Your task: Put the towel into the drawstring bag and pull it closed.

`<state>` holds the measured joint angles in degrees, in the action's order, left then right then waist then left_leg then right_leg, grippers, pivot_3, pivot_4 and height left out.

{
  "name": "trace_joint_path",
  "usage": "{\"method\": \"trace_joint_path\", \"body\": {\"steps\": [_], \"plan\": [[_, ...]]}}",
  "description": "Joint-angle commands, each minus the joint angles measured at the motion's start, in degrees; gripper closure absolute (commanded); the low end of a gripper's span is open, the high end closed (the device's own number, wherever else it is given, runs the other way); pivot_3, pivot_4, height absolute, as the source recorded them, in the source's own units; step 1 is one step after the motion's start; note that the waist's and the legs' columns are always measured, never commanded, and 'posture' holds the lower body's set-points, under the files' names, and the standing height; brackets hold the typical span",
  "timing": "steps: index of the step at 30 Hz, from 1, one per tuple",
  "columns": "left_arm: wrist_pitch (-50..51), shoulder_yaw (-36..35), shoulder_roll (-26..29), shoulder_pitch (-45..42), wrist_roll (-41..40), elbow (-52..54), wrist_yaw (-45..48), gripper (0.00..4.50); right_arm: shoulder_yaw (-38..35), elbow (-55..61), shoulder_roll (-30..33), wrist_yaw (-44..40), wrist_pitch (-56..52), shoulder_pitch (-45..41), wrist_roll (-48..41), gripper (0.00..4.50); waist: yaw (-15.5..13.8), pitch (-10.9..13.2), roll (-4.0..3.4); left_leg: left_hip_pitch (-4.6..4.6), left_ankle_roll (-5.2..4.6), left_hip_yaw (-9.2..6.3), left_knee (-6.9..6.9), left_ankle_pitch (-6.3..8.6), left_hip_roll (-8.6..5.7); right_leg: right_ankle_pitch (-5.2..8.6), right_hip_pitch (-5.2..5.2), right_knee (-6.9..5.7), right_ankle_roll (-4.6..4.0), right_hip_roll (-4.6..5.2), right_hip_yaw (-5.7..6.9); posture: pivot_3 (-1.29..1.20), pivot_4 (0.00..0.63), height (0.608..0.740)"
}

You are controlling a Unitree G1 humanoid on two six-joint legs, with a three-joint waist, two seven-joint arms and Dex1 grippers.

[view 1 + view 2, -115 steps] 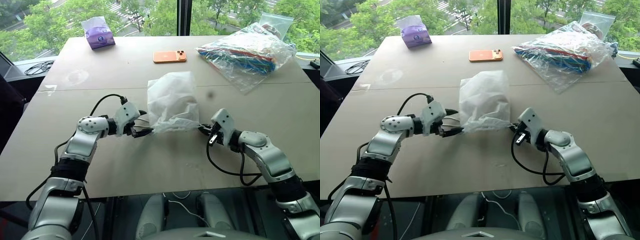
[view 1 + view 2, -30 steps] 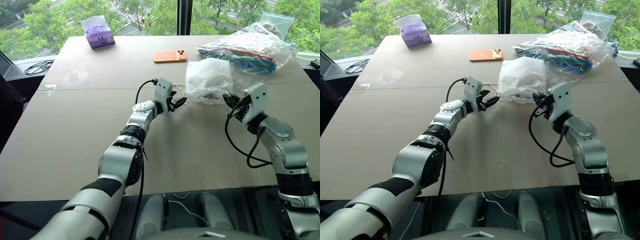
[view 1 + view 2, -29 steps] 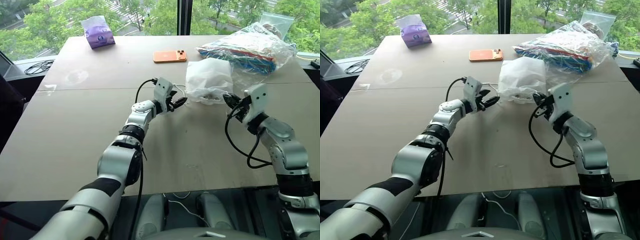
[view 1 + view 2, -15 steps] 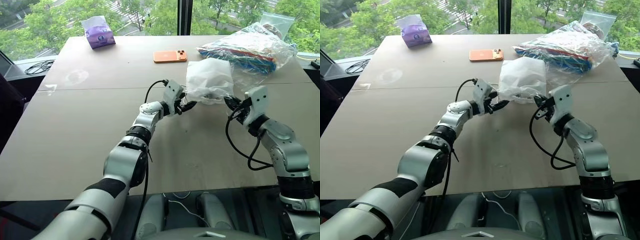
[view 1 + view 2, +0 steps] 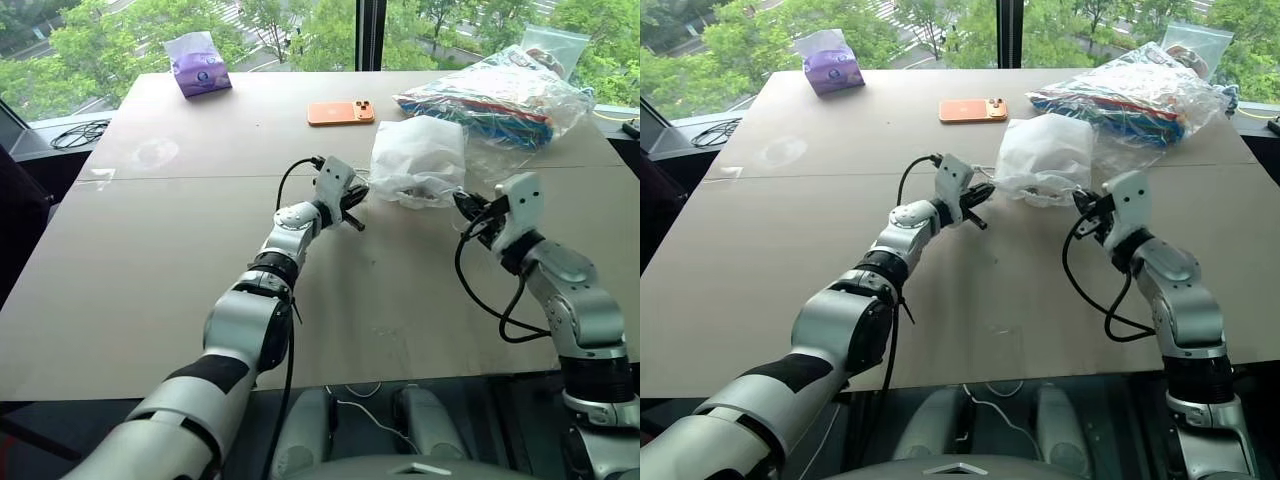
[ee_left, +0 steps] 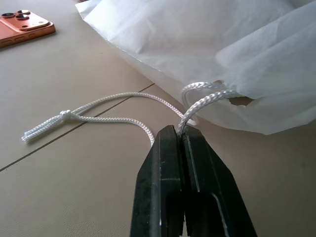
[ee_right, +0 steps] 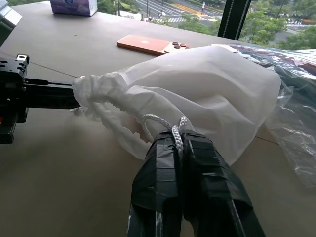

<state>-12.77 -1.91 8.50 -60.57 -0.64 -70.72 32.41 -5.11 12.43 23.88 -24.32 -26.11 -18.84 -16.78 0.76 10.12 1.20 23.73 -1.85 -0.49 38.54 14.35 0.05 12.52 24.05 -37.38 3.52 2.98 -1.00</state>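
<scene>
Now, scene: a tan table (image 5: 180,290) by a window, seen from the head cameras.
Drawstring bag: the drawstring bag (image 5: 420,160) lies right of centre in the upper half of the frame, bulging, its gathered mouth turned toward the lower edge of the frame and puckered almost shut.
Towel: not separately visible; a pale bulk seems to show through the thin fabric, though I cannot be sure it is the towel.
Left gripper: the left gripper (image 6: 180,132) sits just left of the bag's mouth, fingers pressed together on a white cord (image 6: 202,101) that runs up into the bag's hem.
Cord tail: the knotted cord tail (image 6: 64,118) trails loose across the table in the left wrist view.
Right gripper: the right gripper (image 7: 178,136) is just right of the bag, at centre right of the frame, its fingers pinched onto a second cord loop (image 7: 160,122) coming out of the gathered mouth.
Orange phone: the orange phone (image 5: 340,112) lies flat in the upper centre, apart from the bag.
Purple tissue pack: the purple tissue pack (image 5: 198,64) stands in the upper left, well apart from both grippers.
Clear plastic bag: the clear plastic bag (image 5: 495,100) of colourful items lies in the upper right, touching or just behind the drawstring bag.
Black cable: a black cable (image 5: 75,133) is coiled at the far left, off the table's edge.
</scene>
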Motion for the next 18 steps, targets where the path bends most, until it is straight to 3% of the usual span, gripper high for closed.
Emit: {"method": "trace_joint_path", "body": {"steps": [1,18], "plan": [[-3.5,-1.3,2.4,0.5,0.4,2.7,-5.2,4.44,-2.8,0.8,0.7,1.6,2.2,-0.2,1.0,4.5,0.0,0.0,0.0,0.0,0.0,-0.02,0.0,0.0,0.0,0.0,0.01,0.0,0.0,0.0,-0.01,0.0,0.15,0.74],[-8.4,-4.3,16.4,7.3,8.3,10.2,-42.0,4.44,-8.5,-9.6,2.8,13.4,8.3,-3.7,9.3,4.5,-0.1,0.0,0.0,-0.01,0.02,-0.03,0.0,-0.01,-0.01,-0.01,0.1,-0.15,0.0,0.06,-0.07,0.0,0.15,0.74]]}}
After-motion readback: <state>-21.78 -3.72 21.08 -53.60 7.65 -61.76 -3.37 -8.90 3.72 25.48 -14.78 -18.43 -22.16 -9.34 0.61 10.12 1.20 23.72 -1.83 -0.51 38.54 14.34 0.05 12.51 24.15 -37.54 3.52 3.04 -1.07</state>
